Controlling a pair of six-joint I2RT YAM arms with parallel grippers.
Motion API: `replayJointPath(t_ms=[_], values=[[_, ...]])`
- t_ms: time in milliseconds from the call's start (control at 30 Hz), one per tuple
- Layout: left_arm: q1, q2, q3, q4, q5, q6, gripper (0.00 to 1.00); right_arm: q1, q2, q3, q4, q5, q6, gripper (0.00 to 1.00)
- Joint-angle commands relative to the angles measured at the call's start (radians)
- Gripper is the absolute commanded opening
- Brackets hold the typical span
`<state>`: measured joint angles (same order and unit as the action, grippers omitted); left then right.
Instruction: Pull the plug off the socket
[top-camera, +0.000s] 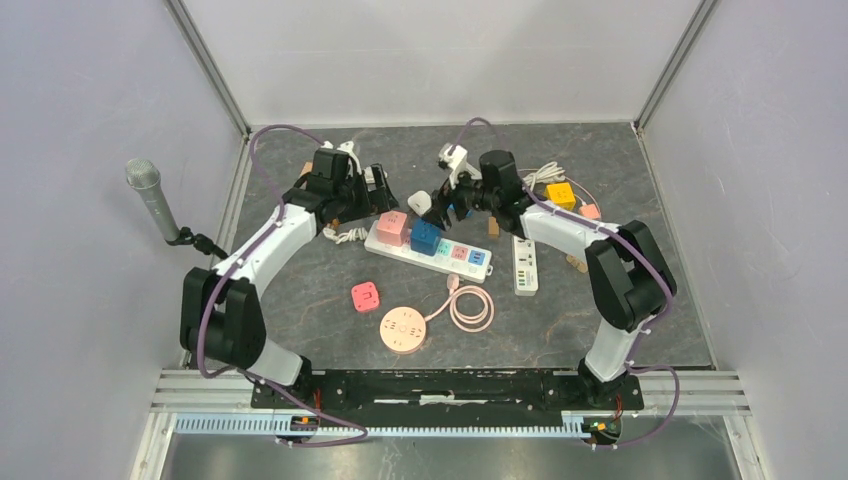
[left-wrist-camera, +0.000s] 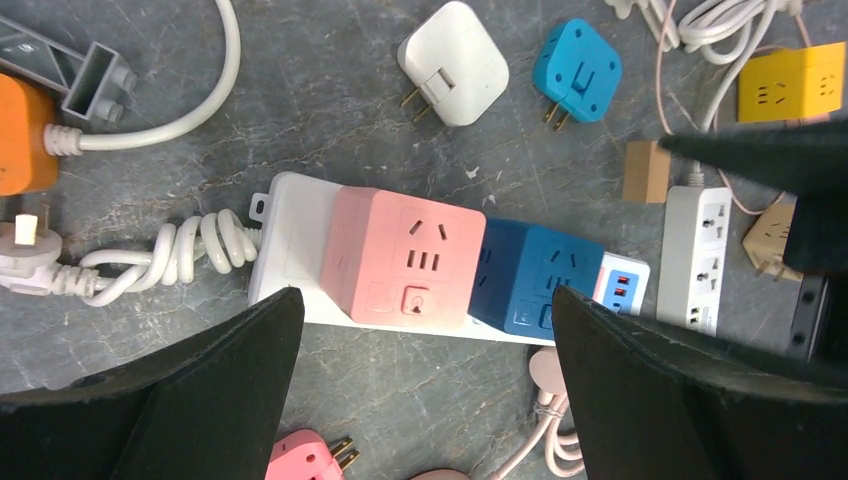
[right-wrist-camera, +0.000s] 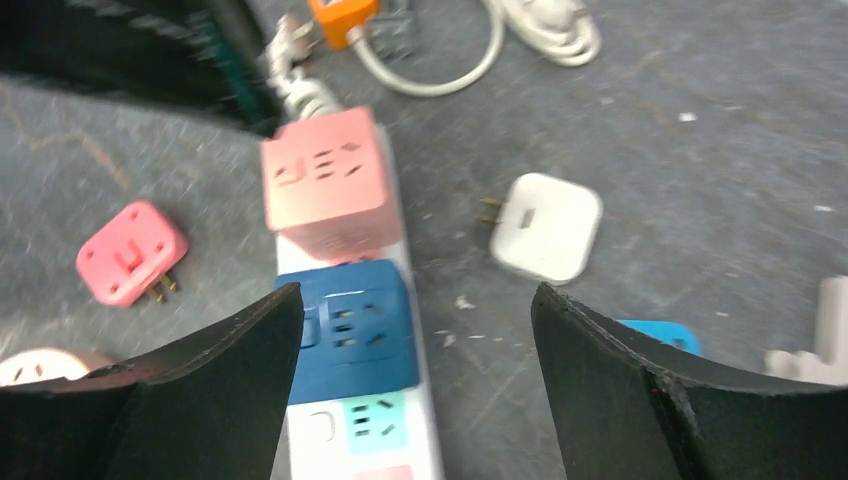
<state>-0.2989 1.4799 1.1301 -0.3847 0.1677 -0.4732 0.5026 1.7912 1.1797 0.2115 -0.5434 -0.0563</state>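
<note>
A white power strip (top-camera: 470, 262) lies mid-table with a pink cube plug (top-camera: 391, 227) and a dark blue cube plug (top-camera: 425, 236) seated in it side by side. In the left wrist view the pink cube (left-wrist-camera: 405, 258) and the blue cube (left-wrist-camera: 540, 278) sit on the strip (left-wrist-camera: 290, 215). My left gripper (left-wrist-camera: 420, 390) is open and empty, hovering above the strip's left end. My right gripper (right-wrist-camera: 415, 375) is open and empty above the blue cube (right-wrist-camera: 350, 330), with the pink cube (right-wrist-camera: 325, 180) beyond it.
Loose plugs lie around: a white one (top-camera: 419, 202), a light blue one (left-wrist-camera: 577, 70), a small pink one (top-camera: 365, 296). A round pink socket with coiled cord (top-camera: 403, 328), a second white strip (top-camera: 526, 266), a yellow cube (top-camera: 560, 195) and white cables (top-camera: 348, 234) also lie nearby.
</note>
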Motion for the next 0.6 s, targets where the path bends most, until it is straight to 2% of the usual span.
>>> replayJointPath(t_ms=[0, 567], values=[[-0.002, 0.055, 0.008, 0.047, 0.043, -0.043, 1.0, 0.063, -0.031, -0.035, -0.101, -0.045, -0.14, 0.88], [-0.003, 0.19, 0.034, -0.015, 0.088, -0.03, 0.89, 0.109, 0.079, 0.039, -0.201, 0.068, -0.239, 0.85]])
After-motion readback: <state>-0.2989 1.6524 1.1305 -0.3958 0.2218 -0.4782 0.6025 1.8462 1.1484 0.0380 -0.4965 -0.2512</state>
